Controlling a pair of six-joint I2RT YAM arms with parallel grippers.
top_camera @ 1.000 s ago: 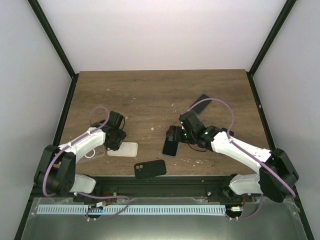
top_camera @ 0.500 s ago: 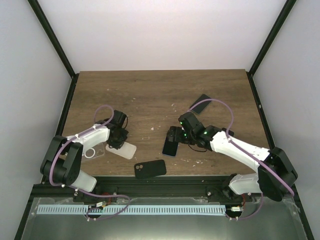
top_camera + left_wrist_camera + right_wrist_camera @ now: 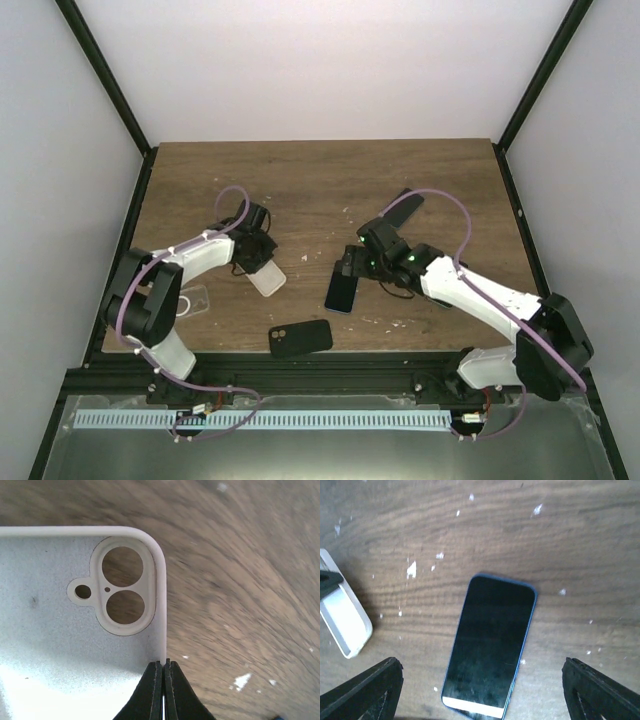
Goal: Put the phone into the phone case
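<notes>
Left gripper (image 3: 163, 669): jaws together, pinching the thin side wall of the case (image 3: 60, 645) close to its camera-hole corner.
Case: pale and translucent, on the table (image 3: 320, 180) left of centre. It lies left of the phone and apart from it, and appears to be open side up.
Right gripper (image 3: 352, 266): jaws wide apart over the phone (image 3: 491, 645), holding nothing.
Phone: flat on the table right of centre, dark screen up, blue rim showing.
Risk, slip: the pinch is only on a narrow, soft rim. The wall could bend and the case could pull out of the jaws or swing round that corner.
Risk, pickup: the phone lies flat on the wood. Fingers closing from above may skid off its thin edges and push it away rather than lift it.
Risk, fit: the phone's camera end must meet the case's camera holes. If the two are turned opposite ways, the phone will jam on the rim.
Risk, seating: pressing one phone corner in may tip the case up, since only one wall is held.
Risk, crowding: the two arms work near each other and could touch.
Dark case (image 3: 300, 337): near edge, between the arms. A low sweep could knock it.
</notes>
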